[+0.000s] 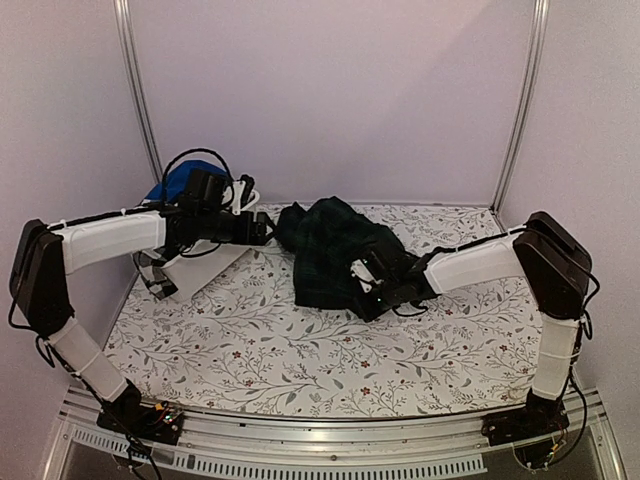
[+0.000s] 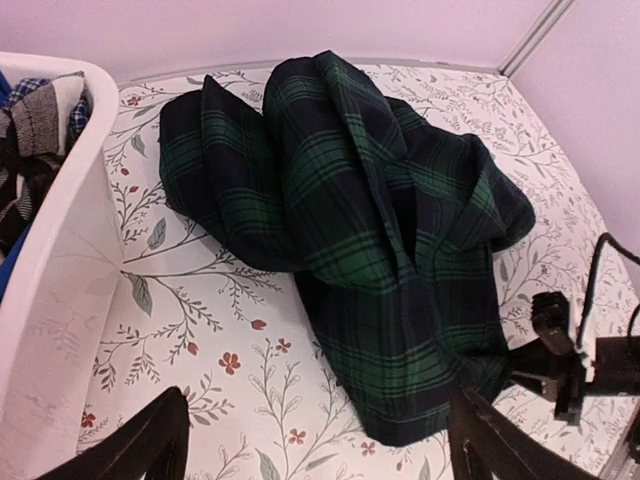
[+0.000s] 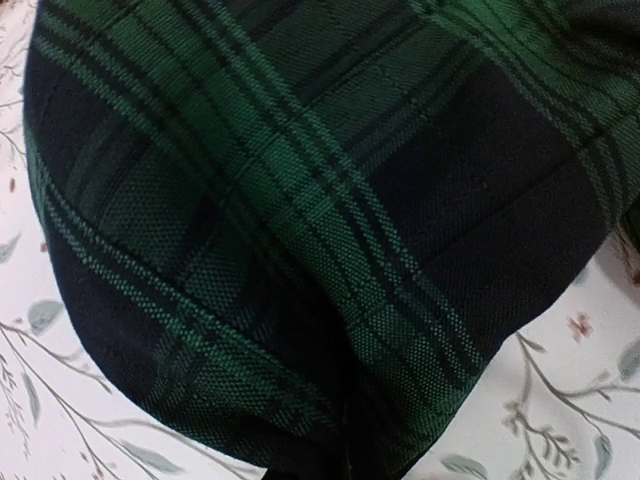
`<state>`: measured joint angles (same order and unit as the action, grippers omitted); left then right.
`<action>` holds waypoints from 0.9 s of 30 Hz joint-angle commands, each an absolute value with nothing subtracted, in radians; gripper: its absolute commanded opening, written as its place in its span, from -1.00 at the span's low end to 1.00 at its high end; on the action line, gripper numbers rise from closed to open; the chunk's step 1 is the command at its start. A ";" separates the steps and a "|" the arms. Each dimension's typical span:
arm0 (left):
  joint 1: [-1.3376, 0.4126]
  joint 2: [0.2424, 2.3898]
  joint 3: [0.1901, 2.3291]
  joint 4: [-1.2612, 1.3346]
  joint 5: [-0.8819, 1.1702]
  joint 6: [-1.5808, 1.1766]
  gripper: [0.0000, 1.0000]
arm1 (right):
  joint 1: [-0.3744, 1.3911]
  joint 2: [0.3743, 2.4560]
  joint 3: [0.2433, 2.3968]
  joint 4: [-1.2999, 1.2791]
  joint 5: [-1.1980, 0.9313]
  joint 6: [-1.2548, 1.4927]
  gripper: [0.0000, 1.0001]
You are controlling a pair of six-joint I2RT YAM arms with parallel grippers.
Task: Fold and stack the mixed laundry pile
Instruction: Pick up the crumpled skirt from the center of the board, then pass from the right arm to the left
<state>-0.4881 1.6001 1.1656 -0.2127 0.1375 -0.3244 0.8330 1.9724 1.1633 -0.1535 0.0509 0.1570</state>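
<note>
The dark green-navy tartan garment (image 1: 335, 250) lies crumpled at the middle back of the table, and it fills most of the right wrist view. My left gripper (image 1: 262, 228) hovers open just left of it, its two dark fingers (image 2: 150, 445) spread wide over bare tablecloth. My right gripper (image 1: 375, 290) sits at the garment's near right edge, shut on a bunch of tartan cloth (image 3: 300, 250) that hides its fingers. A black-and-white checked shirt (image 2: 40, 110) and a bright blue garment (image 1: 165, 190) lie in the tub.
A white plastic tub (image 2: 55, 300) stands tipped at the back left, close beside my left arm. The floral tablecloth (image 1: 300, 350) covers the table. Walls close in behind and at both sides.
</note>
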 commanded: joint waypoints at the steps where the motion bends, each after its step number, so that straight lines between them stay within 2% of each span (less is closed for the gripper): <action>1: -0.562 1.562 1.068 -0.082 0.127 -0.210 0.80 | 0.775 1.806 1.079 -0.248 0.032 0.158 -1.00; 4: -0.665 1.532 0.963 0.081 0.028 -0.128 0.82 | 0.756 1.709 1.109 -0.247 -0.005 0.142 -1.00; 7: -0.719 1.508 0.847 0.266 0.016 -0.123 0.83 | 0.752 1.653 1.182 -0.259 -0.016 0.109 -1.00; 10: -0.751 1.485 0.723 0.502 0.055 -0.119 0.86 | 0.749 1.647 1.267 -0.299 -0.012 0.068 -1.00; 13: -0.815 1.488 0.644 0.696 0.008 -0.032 0.94 | 0.747 1.668 1.347 -0.347 -0.022 0.038 -1.00; 20: -0.936 1.620 0.722 0.851 -0.185 0.220 0.99 | 0.747 1.708 1.443 -0.399 -0.156 0.035 -1.00; 27: -0.970 1.764 0.855 0.934 -0.331 0.260 0.99 | 0.749 1.714 1.460 -0.420 -0.225 0.051 -1.00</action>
